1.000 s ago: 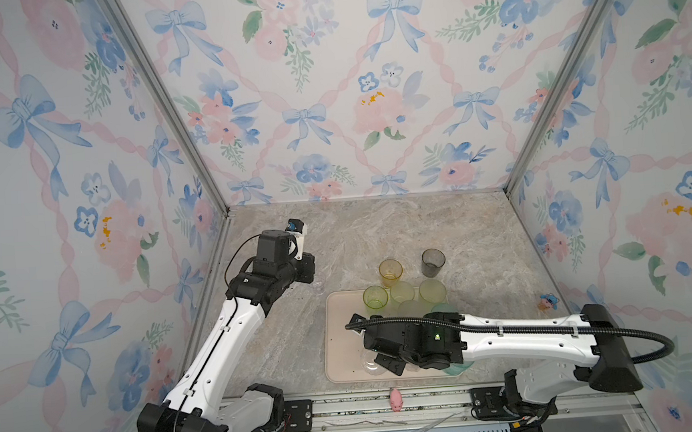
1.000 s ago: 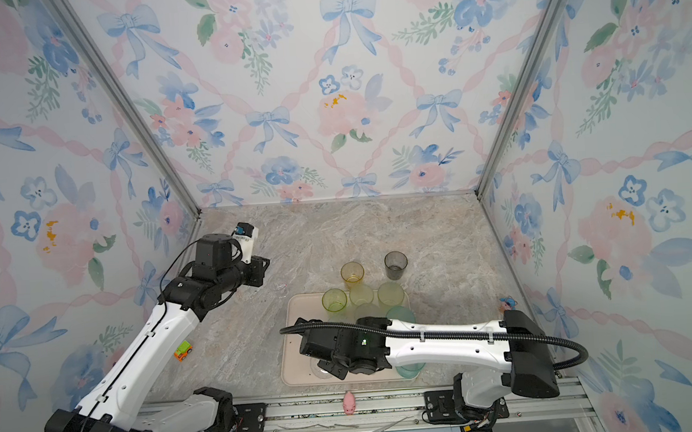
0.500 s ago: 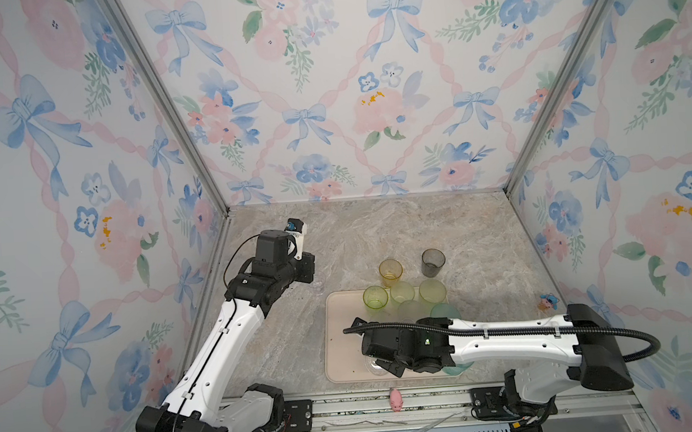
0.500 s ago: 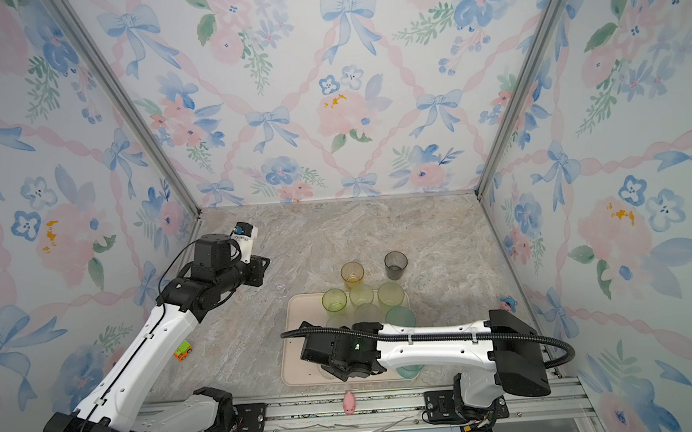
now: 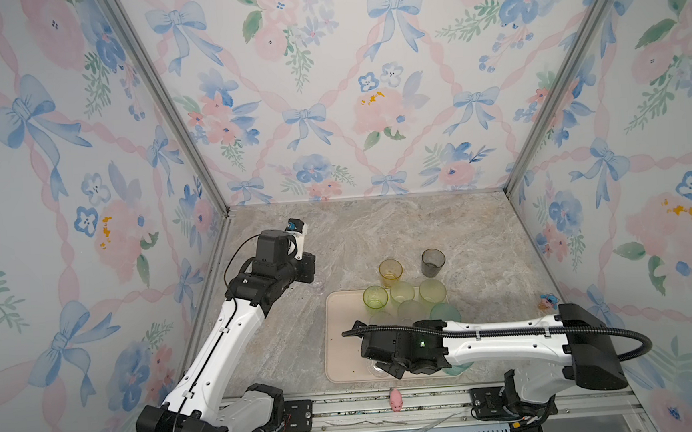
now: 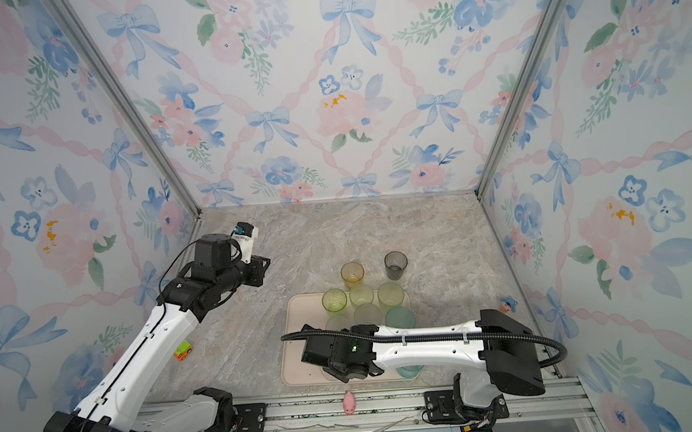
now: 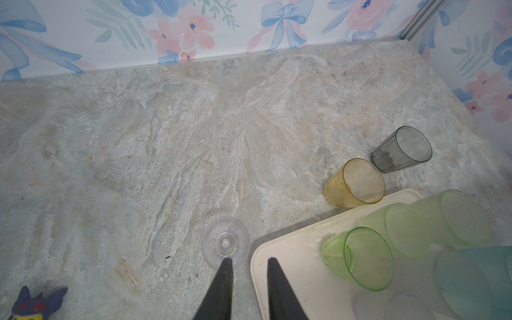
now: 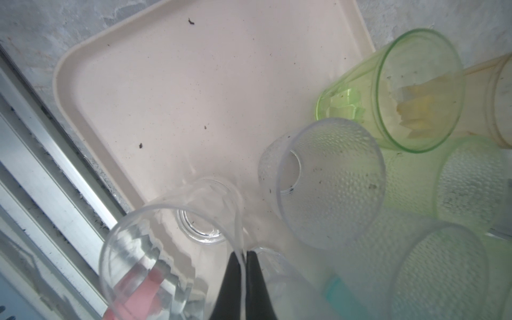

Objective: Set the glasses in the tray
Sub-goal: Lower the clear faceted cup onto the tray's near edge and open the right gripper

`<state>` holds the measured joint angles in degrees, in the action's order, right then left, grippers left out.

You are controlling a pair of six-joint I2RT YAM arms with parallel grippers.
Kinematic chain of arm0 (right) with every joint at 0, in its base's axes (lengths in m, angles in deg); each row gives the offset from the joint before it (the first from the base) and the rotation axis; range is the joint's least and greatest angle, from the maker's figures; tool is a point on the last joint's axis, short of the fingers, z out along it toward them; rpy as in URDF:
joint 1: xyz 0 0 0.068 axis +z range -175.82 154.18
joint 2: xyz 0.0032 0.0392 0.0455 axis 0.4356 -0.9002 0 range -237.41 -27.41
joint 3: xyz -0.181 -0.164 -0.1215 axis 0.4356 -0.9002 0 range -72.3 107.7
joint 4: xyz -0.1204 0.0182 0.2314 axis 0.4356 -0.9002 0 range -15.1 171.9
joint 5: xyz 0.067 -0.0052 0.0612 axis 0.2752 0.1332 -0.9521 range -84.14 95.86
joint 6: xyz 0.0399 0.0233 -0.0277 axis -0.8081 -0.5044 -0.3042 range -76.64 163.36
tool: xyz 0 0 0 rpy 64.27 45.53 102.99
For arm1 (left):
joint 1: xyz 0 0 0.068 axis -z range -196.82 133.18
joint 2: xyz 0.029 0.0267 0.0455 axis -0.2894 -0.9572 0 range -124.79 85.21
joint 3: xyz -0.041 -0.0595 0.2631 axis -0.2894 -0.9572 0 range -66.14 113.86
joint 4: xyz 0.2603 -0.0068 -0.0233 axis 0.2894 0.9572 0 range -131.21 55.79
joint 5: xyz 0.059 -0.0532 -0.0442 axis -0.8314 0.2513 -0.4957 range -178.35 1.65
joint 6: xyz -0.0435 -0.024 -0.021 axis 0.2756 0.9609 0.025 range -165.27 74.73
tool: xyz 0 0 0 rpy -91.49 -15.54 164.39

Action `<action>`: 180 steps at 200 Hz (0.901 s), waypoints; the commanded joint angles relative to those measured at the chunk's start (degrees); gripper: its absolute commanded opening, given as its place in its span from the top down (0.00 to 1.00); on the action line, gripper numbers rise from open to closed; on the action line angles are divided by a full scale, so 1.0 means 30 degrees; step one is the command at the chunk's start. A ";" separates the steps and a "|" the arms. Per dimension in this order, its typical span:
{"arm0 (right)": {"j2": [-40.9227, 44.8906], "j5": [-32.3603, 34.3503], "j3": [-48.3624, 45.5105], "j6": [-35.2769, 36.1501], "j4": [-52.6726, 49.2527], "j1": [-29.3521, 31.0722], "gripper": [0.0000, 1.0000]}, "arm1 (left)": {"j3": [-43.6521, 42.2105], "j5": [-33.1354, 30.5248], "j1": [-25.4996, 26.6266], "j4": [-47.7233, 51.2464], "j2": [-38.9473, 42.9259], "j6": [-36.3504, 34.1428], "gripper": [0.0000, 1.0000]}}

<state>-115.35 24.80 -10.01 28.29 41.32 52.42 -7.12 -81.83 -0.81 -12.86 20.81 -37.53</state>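
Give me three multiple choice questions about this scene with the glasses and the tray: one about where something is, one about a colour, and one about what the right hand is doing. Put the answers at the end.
1. Where does the amber glass stand?
A) On the table, just beyond the far rim of the tray
B) Inside the tray
C) In the left hand

2. What colour is the other glass standing beside it on the table?
A) Teal
B) Pink
C) Smoky grey

3. What is the right hand doing?
A) It is wide open above the tray
B) It is shut on the rim of a clear glass
C) It is shut on nothing

Answers:
1. A: the left wrist view shows the amber glass on stone, outside the rim.
2. C: its walls look dark grey in both top views.
3. B: the right wrist view shows the fingers pinching the rim.
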 commanded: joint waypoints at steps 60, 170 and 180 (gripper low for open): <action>-0.0261 -0.0507 -0.0509 -0.0185 0.0284 -0.0683 1.00 | 0.0028 0.0374 -0.0152 -0.0049 -0.0374 0.0084 0.74; 0.0361 -0.0227 -0.0166 -0.0104 -0.0444 -0.0970 0.79 | 0.0194 0.0459 -0.0152 -0.0019 -0.0802 -0.0004 0.69; 0.0441 -0.0163 -0.0135 -0.0099 -0.0549 -0.0998 0.77 | 0.0217 0.0462 -0.0153 -0.0020 -0.0800 -0.0003 0.69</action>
<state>-115.59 23.29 -10.47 28.34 41.80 50.27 -7.12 -81.39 -0.81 -12.86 18.85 -37.55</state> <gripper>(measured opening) 0.215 0.308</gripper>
